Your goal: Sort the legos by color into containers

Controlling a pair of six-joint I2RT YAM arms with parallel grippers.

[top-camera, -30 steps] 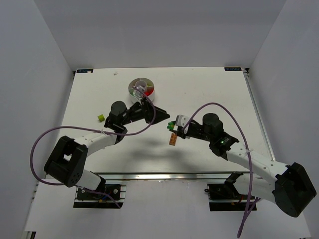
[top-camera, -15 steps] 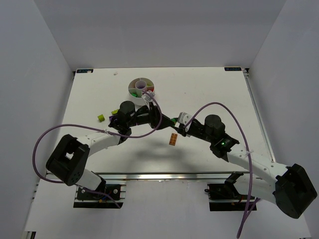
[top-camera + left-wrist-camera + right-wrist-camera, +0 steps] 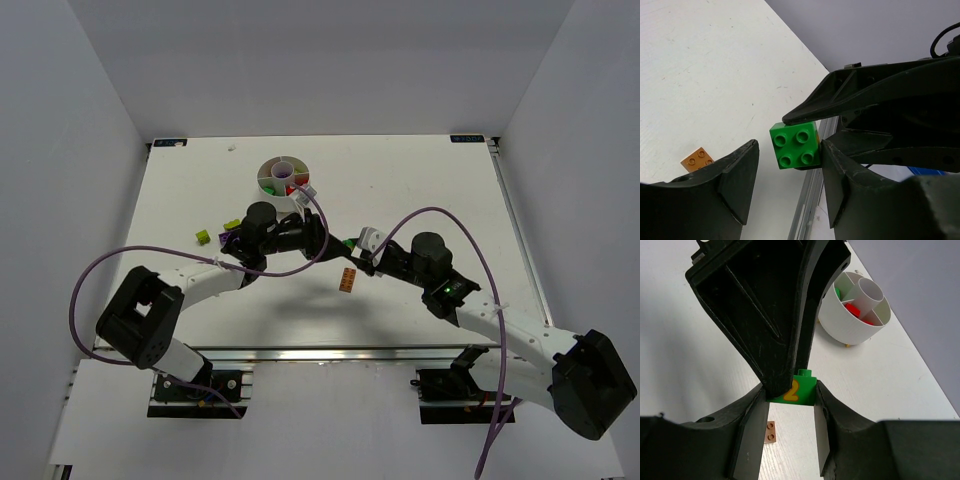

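While clamped in right gripper (image 3: pixel 789 399), pinch light, rigid, likely slick green lego (image 3: pixel 794 145) by flat sides with spread left gripper (image 3: pixel 789 155).

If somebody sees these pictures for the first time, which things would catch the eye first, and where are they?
First comes the green brick above the middle of the table, where both arms meet. The right gripper pinches it, and the left gripper stands open on either side of it. After that come the white dish towards the far edge and the orange brick lying on the table close to the grippers.
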